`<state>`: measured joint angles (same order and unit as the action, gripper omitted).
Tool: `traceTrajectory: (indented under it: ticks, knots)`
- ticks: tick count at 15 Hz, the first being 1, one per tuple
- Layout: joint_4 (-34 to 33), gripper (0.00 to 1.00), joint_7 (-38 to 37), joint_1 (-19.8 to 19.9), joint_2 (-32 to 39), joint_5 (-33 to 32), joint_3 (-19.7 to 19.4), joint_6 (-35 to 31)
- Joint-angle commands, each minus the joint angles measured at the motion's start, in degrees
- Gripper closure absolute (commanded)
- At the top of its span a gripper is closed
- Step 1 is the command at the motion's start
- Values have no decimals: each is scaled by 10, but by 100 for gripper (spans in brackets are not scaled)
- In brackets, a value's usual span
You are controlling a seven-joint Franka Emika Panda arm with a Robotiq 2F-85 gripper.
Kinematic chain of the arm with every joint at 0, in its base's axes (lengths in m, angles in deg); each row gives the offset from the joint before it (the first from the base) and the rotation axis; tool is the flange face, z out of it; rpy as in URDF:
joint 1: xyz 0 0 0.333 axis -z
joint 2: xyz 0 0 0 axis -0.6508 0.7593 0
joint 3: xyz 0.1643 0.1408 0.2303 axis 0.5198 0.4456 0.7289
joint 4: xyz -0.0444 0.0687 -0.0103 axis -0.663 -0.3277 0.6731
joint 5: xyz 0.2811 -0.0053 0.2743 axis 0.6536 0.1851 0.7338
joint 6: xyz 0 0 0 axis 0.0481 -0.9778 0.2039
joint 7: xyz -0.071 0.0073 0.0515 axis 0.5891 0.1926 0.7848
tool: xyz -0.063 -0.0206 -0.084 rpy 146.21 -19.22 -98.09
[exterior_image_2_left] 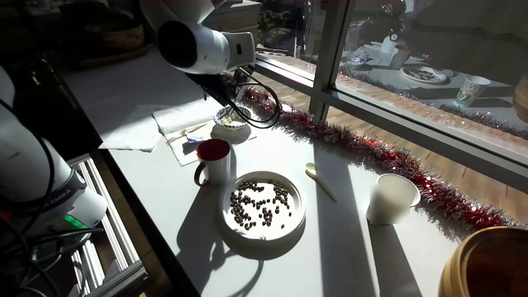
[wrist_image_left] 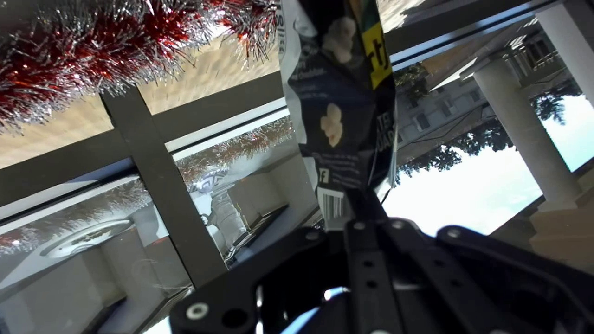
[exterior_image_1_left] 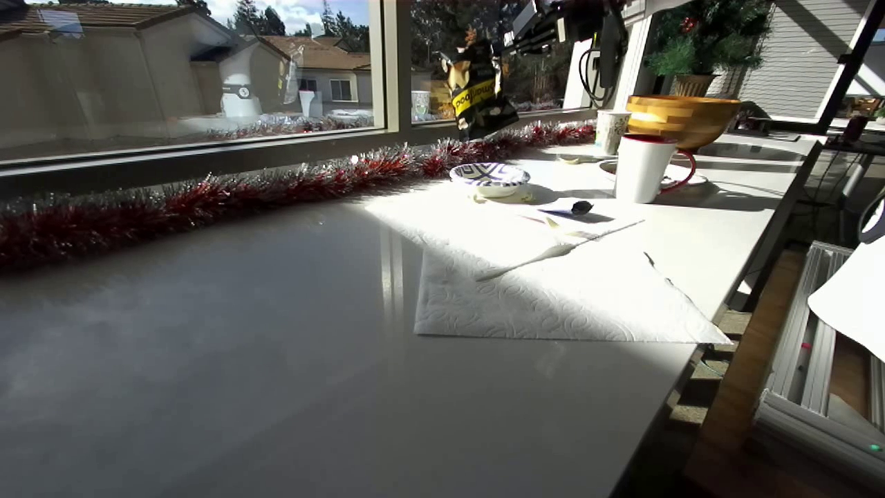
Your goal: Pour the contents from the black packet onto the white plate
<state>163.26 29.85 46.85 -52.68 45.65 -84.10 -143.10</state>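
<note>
The black packet (exterior_image_1_left: 477, 93) hangs in the air, its printing upside down in an exterior view; it also fills the top of the wrist view (wrist_image_left: 336, 97). My gripper (wrist_image_left: 364, 204) is shut on its end. The packet hangs above a small white bowl (exterior_image_1_left: 489, 174) with a blue pattern, apart from it. That bowl (exterior_image_2_left: 225, 112) holds pale popcorn-like pieces. The round white plate (exterior_image_2_left: 298, 202) with a raised rim holds many small dark bean-like pieces. The mug partly hides the plate in an exterior view. The arm hides the packet in an exterior view (exterior_image_2_left: 198, 49).
A white mug (exterior_image_2_left: 218, 167) with red inside stands beside the plate. A paper cup (exterior_image_2_left: 390, 200), a spoon (exterior_image_2_left: 322, 183) and a wooden bowl (exterior_image_2_left: 458, 268) are on the table. Tinsel (exterior_image_1_left: 276, 183) runs along the window. Paper towels (exterior_image_1_left: 539, 304) lie near the patterned bowl.
</note>
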Motion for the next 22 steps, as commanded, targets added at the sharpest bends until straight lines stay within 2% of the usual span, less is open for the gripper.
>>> traceTrajectory:
  ticks: [1, 3, 4, 5, 7, 8, 9, 10, 11, 13, 14, 15, 16, 22]
  knots:
    - [4, 100, 3, 15, -1, -29, 1, -9]
    - [20, 100, -35, 21, -14, -82, -13, 55]
    - [9, 100, -4, 22, -5, -57, -6, 7]
    - [15, 100, -29, 25, -9, -82, -15, 42]
    - [11, 100, -12, 27, -7, -67, -13, 23]
    - [15, 100, -27, 29, -9, -78, -18, 49]
    - [11, 100, -6, 28, -7, -57, -14, 25]
    - [14, 100, -22, 30, -9, -70, -18, 47]
    - [6, 100, 9, 29, -5, -40, -11, 4]
    - [12, 100, -22, 31, -9, -68, -18, 40]
    - [4, 100, 10, 31, -2, -37, -12, -2]
    - [11, 100, -33, 33, -6, -75, -21, 41]
    - [9, 100, -36, 33, -5, -64, -19, 21]
    - [7, 100, -173, 48, -14, -92, -46, 94]
